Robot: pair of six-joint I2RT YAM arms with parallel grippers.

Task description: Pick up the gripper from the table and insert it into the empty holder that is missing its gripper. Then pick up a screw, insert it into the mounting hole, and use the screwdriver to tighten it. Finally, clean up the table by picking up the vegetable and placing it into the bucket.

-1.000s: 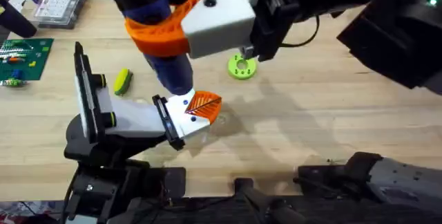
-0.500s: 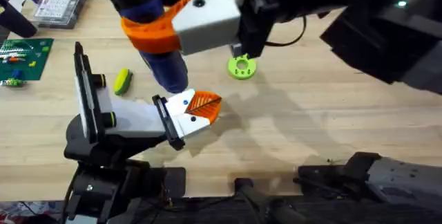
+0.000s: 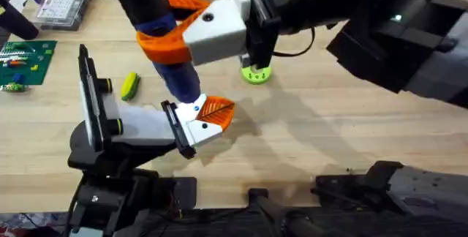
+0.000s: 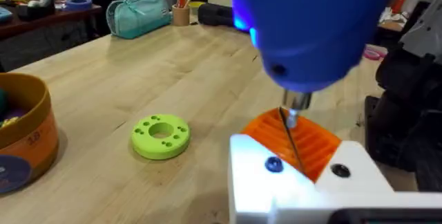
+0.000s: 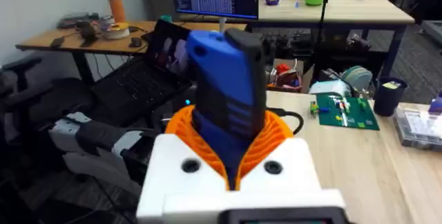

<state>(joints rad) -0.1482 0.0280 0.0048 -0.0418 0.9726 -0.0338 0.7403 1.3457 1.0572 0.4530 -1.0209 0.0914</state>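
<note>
Compared with a second ago, the right gripper (image 3: 179, 25) is sitting slightly nearer and more to the left in the overhead view, and the screwdriver (image 3: 164, 39) it carries is leaning more toward the far left at its top; the green disc (image 3: 256, 72) is now partly hidden behind the gripper's white body. Its orange-padded fingers (image 5: 276, 134) are clamped around the screwdriver's blue body, which is standing nearly upright with its bit pointing down.

In the left wrist view, the thin metal bit (image 4: 290, 131) is coming down onto the ribbed orange gripper (image 4: 304, 141), which is sitting in the white holder (image 4: 290, 182) beside a small blue screw head (image 4: 274, 164). Whether the bit is actually seated in a screw is not clear. From overhead, that orange piece (image 3: 218, 111) is lying at the right end of the holder on the left arm, near the middle of the table (image 3: 329, 142). The left arm's own tool is closed.

Left of the screwdriver, the vegetable (image 3: 130, 85) is lying on the table, just beside the left arm's upright black frame. In the left wrist view, the bucket (image 4: 24, 137) is standing at the edge, well apart from the green disc, with a teal pouch (image 4: 141, 11) beyond at the table's far side.
</note>
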